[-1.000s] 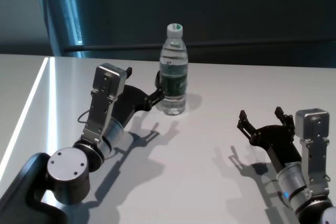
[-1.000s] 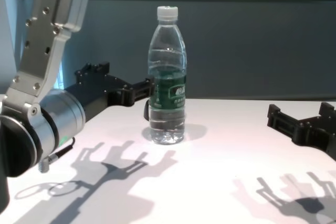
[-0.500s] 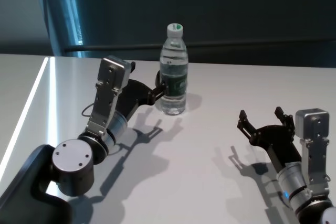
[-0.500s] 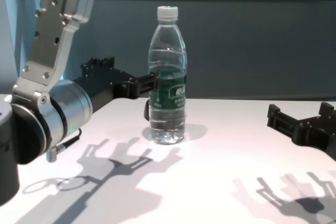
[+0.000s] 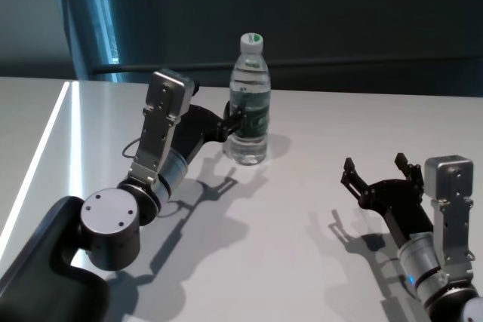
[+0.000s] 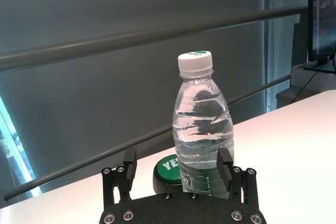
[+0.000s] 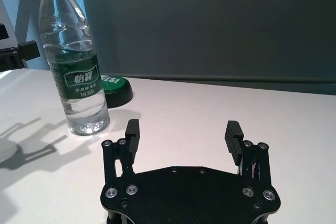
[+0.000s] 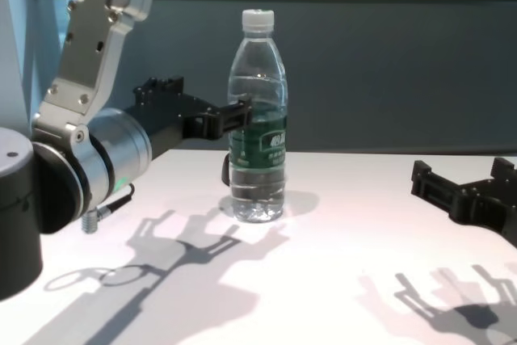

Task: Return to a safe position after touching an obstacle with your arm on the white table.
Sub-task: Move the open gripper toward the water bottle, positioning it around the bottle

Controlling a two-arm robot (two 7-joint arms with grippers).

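The clear water bottle [image 5: 249, 103] with a white cap and a dark green label stands upright on the white table [image 5: 302, 216], far centre. My left gripper [image 5: 231, 121] is open at label height on the bottle's left side. In the left wrist view the bottle [image 6: 202, 124] stands between the open fingers, close to one fingertip [image 6: 224, 161]; contact cannot be told. In the chest view a finger [image 8: 239, 112] reaches the label of the bottle [image 8: 258, 119]. My right gripper [image 5: 375, 167] is open and empty, low at the near right.
A round dark green button on a black base [image 7: 115, 85] sits on the table just behind the bottle; it also shows in the left wrist view [image 6: 167, 167]. A dark wall with a rail runs along the far edge. The table's left edge is bright.
My left arm has risen and pushed forward, bringing its open gripper closer around the bottle's label. The bottle has stayed upright in place. The right arm has not moved.
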